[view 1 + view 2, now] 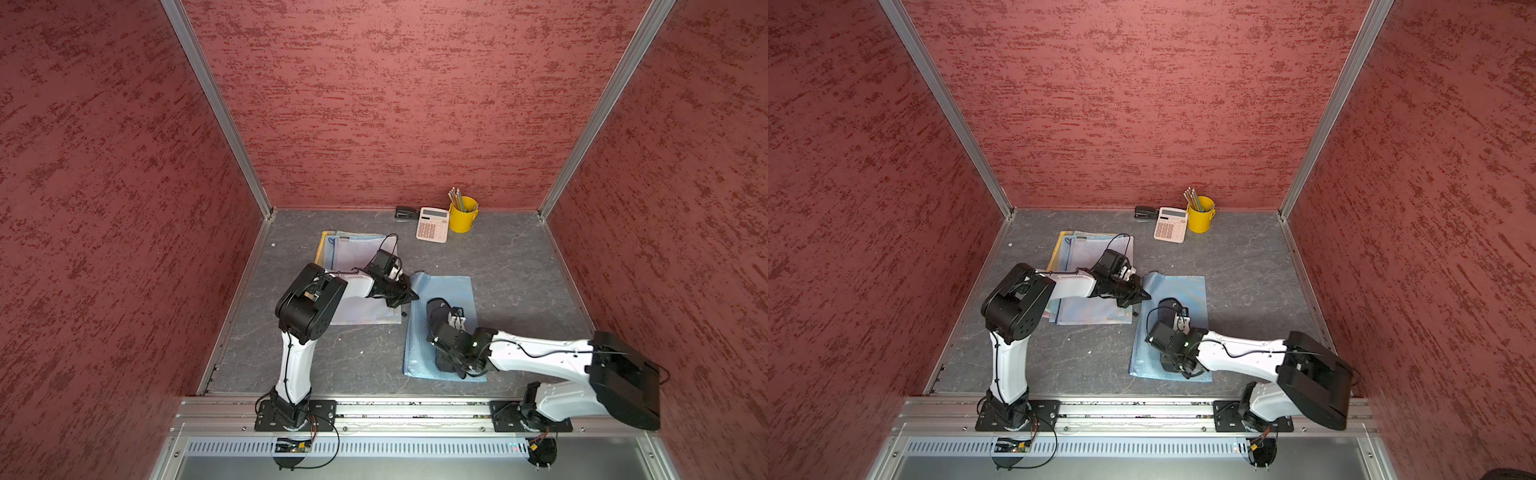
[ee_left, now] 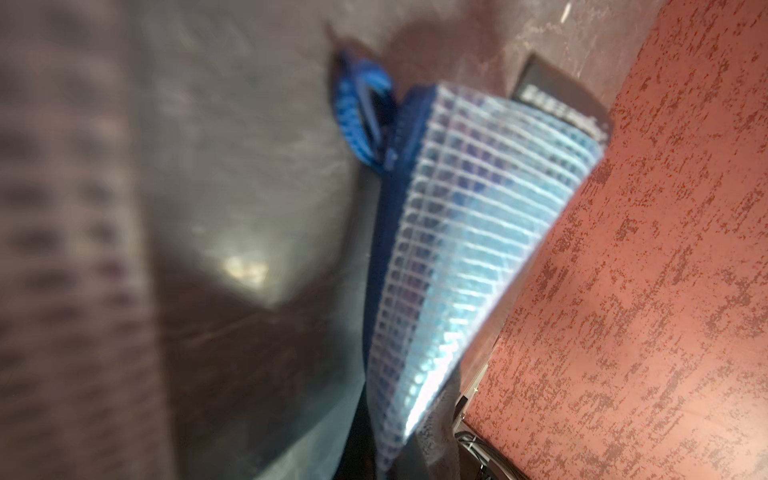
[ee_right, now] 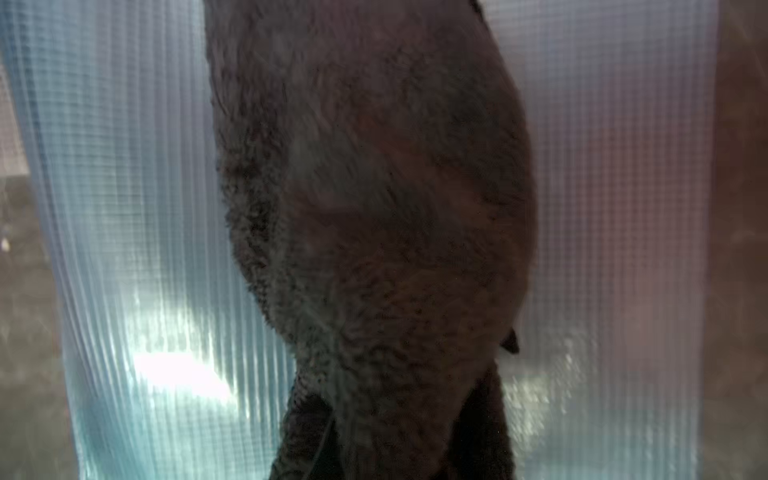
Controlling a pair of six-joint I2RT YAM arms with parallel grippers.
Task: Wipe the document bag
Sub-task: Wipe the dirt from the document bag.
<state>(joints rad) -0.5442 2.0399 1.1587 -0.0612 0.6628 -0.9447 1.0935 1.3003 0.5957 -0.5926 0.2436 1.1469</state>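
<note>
The blue mesh document bag (image 1: 453, 291) (image 1: 1187, 291) lies flat on the grey table, right of the middle. My left gripper (image 1: 412, 296) (image 1: 1145, 296) is shut on its far left corner, which is lifted off the table. In the left wrist view this corner of the bag (image 2: 457, 249) runs curled into the jaws, with a blue zipper loop (image 2: 361, 112) beside it. My right gripper (image 1: 449, 355) (image 1: 1174, 360) is shut on a dark fleecy cloth (image 1: 437, 309) (image 1: 1168, 306) (image 3: 374, 208) that rests on the middle of the bag (image 3: 145, 249).
A stack of pale mesh bags (image 1: 357, 249) lies under my left arm. Along the back wall stand a black stapler (image 1: 406, 213), a pink calculator (image 1: 432, 224) and a yellow cup of pencils (image 1: 463, 214). Red walls close in three sides.
</note>
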